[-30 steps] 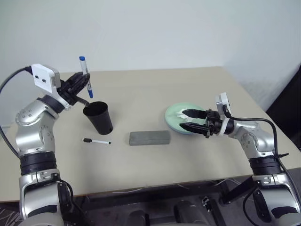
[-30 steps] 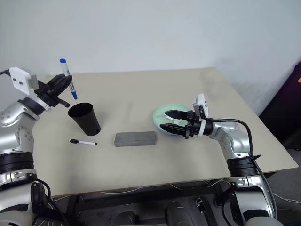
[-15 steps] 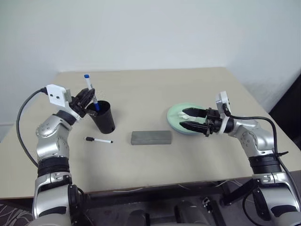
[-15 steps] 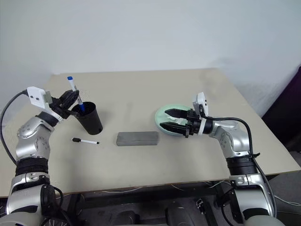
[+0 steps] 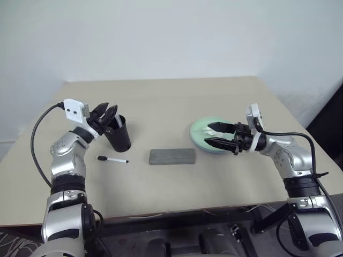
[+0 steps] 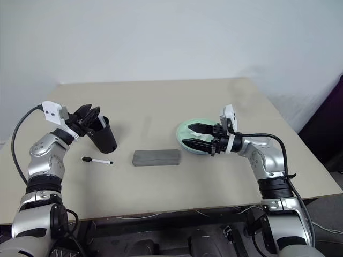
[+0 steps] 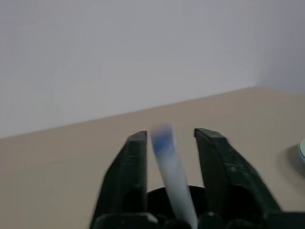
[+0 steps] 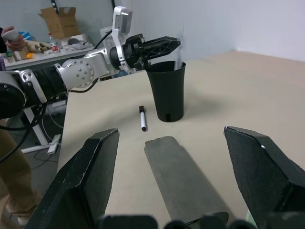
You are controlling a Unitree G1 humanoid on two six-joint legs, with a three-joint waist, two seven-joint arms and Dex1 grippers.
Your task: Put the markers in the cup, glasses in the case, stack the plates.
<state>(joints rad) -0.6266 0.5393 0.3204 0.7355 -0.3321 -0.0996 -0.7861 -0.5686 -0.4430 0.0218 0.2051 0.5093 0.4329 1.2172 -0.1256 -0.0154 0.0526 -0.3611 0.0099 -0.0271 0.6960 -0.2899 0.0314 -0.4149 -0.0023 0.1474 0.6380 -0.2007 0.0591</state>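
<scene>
My left gripper [image 5: 109, 111] hovers open at the rim of the black cup [image 5: 119, 137]. The blue-capped marker [image 7: 167, 157] stands loose between its fingers, with a gap on each side and its lower end inside the cup. The black-tipped marker [image 5: 111, 159] lies on the table in front of the cup. The grey case [image 5: 171, 156] lies shut at the middle. My right gripper [image 5: 209, 134] is open, fingers spread over the mint green plate [image 5: 199, 135], which shows a bluish rim beneath it. The glasses are out of view.
Something small and white [image 5: 212, 127] lies on the plate by my right gripper's upper finger. The beige table [image 5: 161, 101] ends near the wall at the back. In the right wrist view a person's hand [image 8: 9, 36] and a cluttered bench stand beyond the table.
My left gripper came down to the cup's rim and opened. The blue-capped marker, held high before, now sits in the cup. The right arm stayed still.
</scene>
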